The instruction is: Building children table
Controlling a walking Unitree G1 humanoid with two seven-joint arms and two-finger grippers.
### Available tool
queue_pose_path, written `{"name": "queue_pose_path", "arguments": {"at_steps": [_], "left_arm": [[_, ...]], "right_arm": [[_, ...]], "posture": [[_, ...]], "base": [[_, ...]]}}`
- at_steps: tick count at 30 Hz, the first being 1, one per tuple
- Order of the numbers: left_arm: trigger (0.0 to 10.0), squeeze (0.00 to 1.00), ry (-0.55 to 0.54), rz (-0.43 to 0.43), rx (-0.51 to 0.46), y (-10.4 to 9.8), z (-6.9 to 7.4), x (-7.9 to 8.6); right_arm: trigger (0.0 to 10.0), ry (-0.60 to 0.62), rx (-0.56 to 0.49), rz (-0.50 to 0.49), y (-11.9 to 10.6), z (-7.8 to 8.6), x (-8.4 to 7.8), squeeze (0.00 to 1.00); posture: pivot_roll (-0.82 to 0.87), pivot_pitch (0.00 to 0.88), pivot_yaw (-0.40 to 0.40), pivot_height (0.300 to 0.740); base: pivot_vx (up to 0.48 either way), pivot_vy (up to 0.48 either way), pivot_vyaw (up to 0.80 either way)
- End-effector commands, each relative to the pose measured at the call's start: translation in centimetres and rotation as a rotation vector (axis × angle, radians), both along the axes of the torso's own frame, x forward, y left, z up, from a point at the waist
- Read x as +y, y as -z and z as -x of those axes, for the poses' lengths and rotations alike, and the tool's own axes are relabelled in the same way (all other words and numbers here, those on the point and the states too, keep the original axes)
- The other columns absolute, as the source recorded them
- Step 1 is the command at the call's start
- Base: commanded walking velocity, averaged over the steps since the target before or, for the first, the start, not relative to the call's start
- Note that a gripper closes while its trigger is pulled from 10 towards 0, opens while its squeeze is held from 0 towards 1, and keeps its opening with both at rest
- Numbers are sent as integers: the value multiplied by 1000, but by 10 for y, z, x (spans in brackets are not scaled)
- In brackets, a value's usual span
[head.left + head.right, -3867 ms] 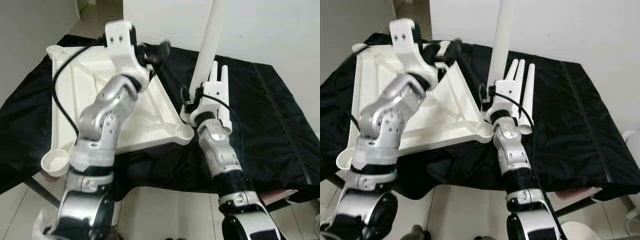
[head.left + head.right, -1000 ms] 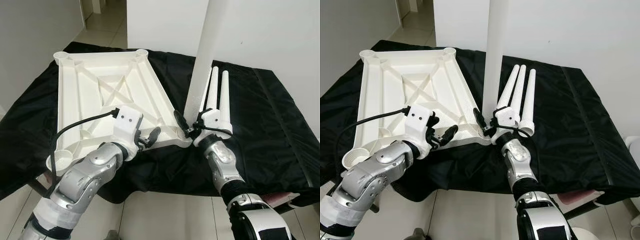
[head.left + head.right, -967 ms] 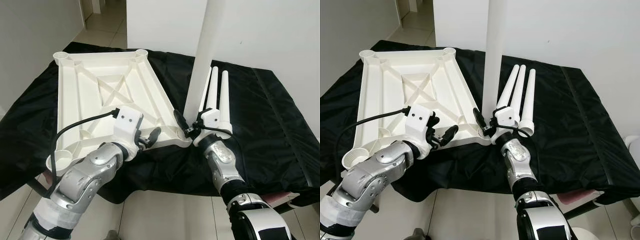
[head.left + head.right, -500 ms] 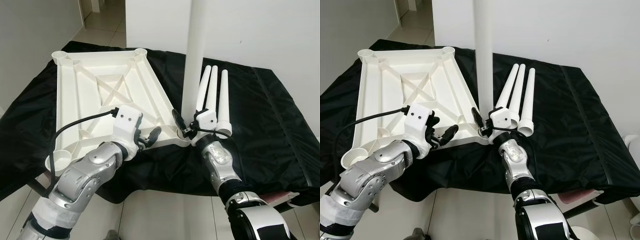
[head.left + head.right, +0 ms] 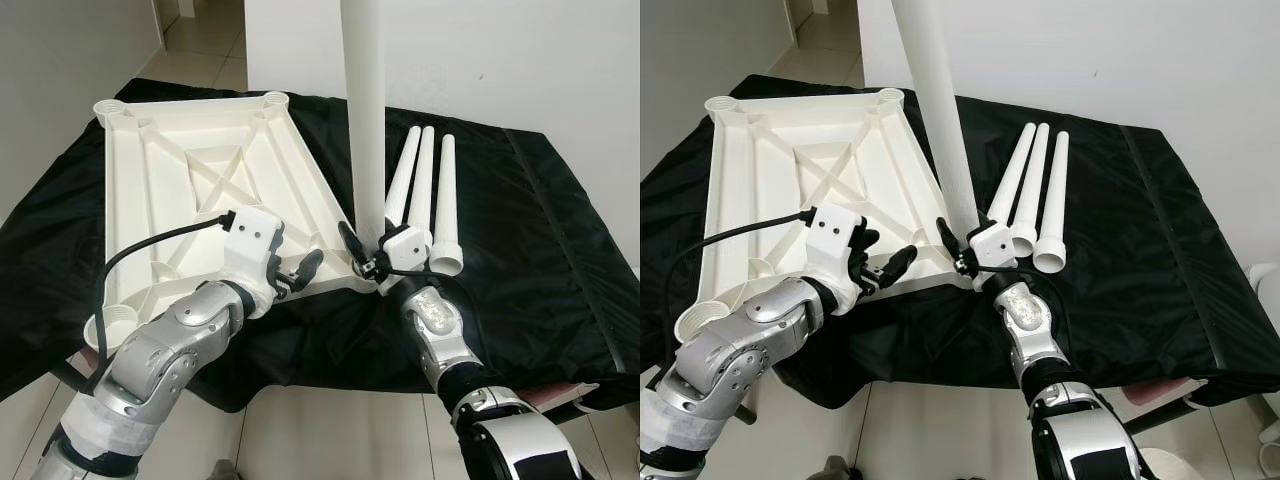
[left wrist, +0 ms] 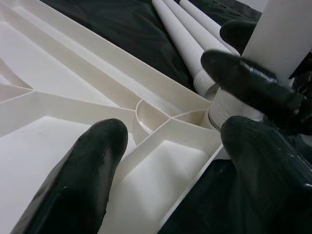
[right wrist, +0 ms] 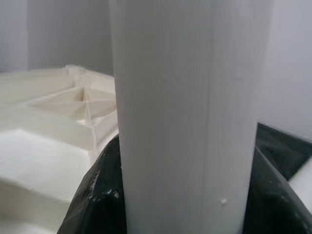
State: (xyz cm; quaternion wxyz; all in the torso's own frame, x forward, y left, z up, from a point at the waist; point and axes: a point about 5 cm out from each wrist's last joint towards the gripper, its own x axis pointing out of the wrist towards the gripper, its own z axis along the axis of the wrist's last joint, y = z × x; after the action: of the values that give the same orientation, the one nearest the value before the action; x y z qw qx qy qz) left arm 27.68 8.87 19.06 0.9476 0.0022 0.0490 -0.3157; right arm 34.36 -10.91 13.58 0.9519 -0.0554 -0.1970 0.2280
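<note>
A white plastic tabletop (image 5: 190, 180) lies upside down on the black cloth, ribs up. My right gripper (image 5: 364, 246) is shut on a long white table leg (image 5: 364, 110) and holds it almost upright. The leg's threaded lower end (image 6: 228, 108) sits at the tabletop's near right corner socket. In the right wrist view the leg (image 7: 190, 112) stands between black fingers (image 7: 95, 197). My left gripper (image 5: 296, 272) is open at the tabletop's near edge, just left of that corner, its fingers (image 6: 85, 175) spread above the ribs.
Three more white legs (image 5: 428, 190) lie side by side on the black cloth (image 5: 540, 250) right of the tabletop. Open corner sockets show at the far left (image 5: 108, 106), far right (image 5: 275, 99) and near left (image 5: 100, 328). The table's front edge runs close to my arms.
The leg has swung from leaning right to almost upright, its base moving left onto the corner socket. My left arm came down from over the tabletop to its near edge.
</note>
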Motion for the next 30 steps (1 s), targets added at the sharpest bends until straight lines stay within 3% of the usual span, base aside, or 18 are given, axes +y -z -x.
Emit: {"name": "queue_pose_path", "arguments": {"at_steps": [1,5,19,22,30], "left_arm": [[10000,0,173,4,-3,-4,6,-7],[10000,0,173,3,-2,-4,5,-7],[10000,0,167,4,-2,-5,5,-6],[10000,0,163,7,-5,-5,5,-6],[10000,0,158,11,-7,-6,5,-6]], "right_arm": [[10000,33,263,-68,39,4,-10,0],[10000,33,328,-134,41,1,-10,0],[10000,12,401,-119,47,0,-6,0],[10000,-26,264,-142,44,12,-6,0],[10000,-12,274,-201,51,20,-6,0]], "posture": [[160,117,-42,740],[155,118,-41,740],[157,116,-45,740],[160,117,-55,740],[161,115,-56,740]], "base": [[0,0,0],[0,0,0],[0,0,0],[0,0,0],[0,0,0]]}}
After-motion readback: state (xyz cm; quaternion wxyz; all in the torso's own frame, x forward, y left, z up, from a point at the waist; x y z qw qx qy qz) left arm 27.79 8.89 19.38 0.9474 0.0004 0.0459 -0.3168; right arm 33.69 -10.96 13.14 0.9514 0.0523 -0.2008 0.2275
